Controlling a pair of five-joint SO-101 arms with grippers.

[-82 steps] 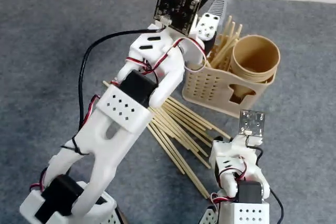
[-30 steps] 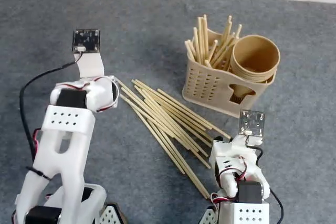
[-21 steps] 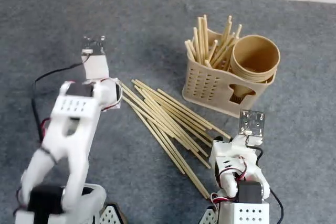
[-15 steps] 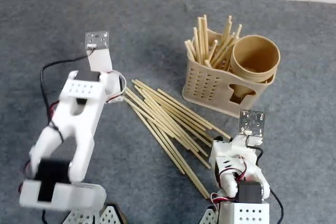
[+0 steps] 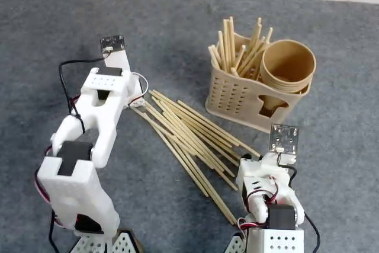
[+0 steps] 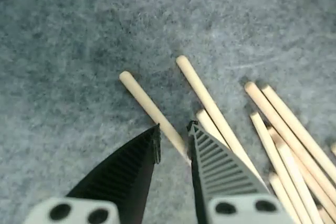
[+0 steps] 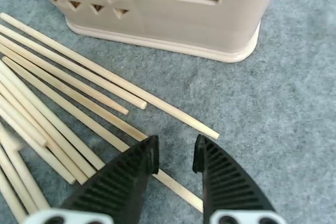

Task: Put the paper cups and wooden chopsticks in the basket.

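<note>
A tan perforated basket [image 5: 243, 102] stands at the back right, holding stacked paper cups [image 5: 288, 63] and several upright wooden chopsticks [image 5: 234, 42]. Several more chopsticks [image 5: 189, 137] lie fanned on the grey mat in front of it. The left arm [image 5: 100, 105] hangs over the pile's left end. My left gripper [image 6: 173, 132] is open, its tips straddling the end part of one chopstick [image 6: 149, 106], with other chopstick ends [image 6: 283, 129] beside it. My right gripper [image 7: 175, 153] is open low over a chopstick near the basket's [image 7: 147, 19] front wall, holding nothing.
The grey mat [image 5: 53, 34] spreads to the left and behind the pile. The right arm [image 5: 269, 188] sits folded at the front, just right of the pile's near end. A pale wall strip runs along the back edge.
The left arm swung back from above the basket to the left, then came down over the pile's left end. The right arm has stayed still.
</note>
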